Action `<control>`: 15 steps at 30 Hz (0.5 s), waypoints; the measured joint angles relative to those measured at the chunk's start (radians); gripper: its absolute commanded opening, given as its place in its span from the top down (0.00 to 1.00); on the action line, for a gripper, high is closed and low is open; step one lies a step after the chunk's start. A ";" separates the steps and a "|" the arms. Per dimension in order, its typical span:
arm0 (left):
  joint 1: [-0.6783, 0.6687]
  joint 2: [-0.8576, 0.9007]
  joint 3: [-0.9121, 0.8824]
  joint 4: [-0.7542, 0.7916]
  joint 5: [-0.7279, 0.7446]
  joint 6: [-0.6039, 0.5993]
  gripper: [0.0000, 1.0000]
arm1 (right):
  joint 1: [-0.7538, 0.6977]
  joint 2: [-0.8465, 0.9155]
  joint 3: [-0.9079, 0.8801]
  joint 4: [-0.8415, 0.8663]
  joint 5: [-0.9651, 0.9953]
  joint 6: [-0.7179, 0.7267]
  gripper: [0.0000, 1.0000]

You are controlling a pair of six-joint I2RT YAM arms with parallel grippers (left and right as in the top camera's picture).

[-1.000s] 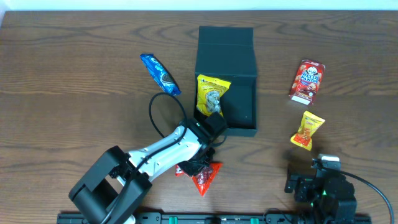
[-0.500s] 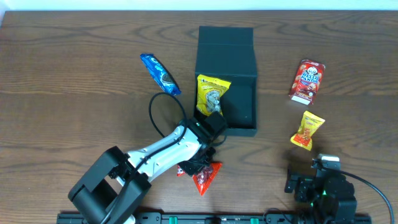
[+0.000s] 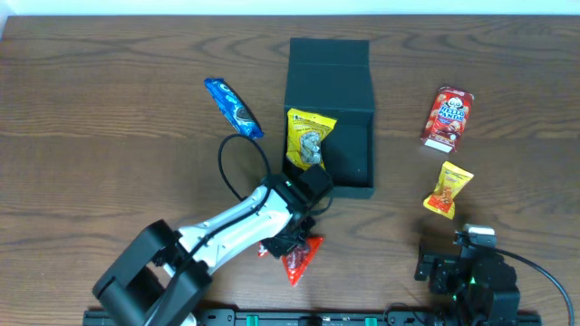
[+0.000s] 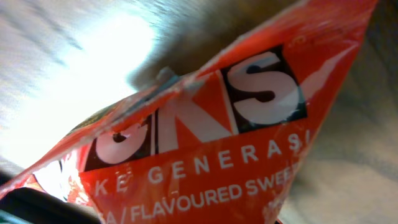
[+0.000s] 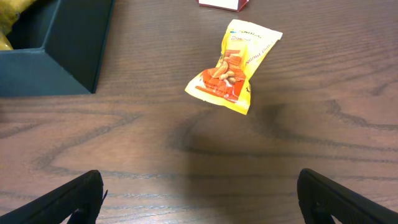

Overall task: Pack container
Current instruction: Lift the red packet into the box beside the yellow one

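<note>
While the top view shows the red packet (image 3: 299, 260) half hidden under the left gripper (image 3: 292, 241), the left wrist view shows its white letters up close; I cannot tell how those jaws stand; the right gripper (image 5: 199, 190) has its jaws spread wide; the container (image 3: 331, 77) sits in the upper middle, its long side running up and down, lid end at the top.
</note>
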 measured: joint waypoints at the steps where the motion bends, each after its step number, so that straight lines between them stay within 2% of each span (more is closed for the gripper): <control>1: -0.006 -0.013 0.008 -0.043 -0.021 0.009 0.94 | 0.000 0.000 0.000 0.000 0.000 0.000 0.01; 9: -0.057 -0.077 0.213 -0.275 -0.208 0.100 0.94 | 0.000 0.000 0.000 0.000 0.000 0.000 0.01; 15: -0.093 -0.079 0.419 -0.301 -0.332 0.326 0.94 | 0.000 0.000 0.000 0.000 0.000 0.000 0.01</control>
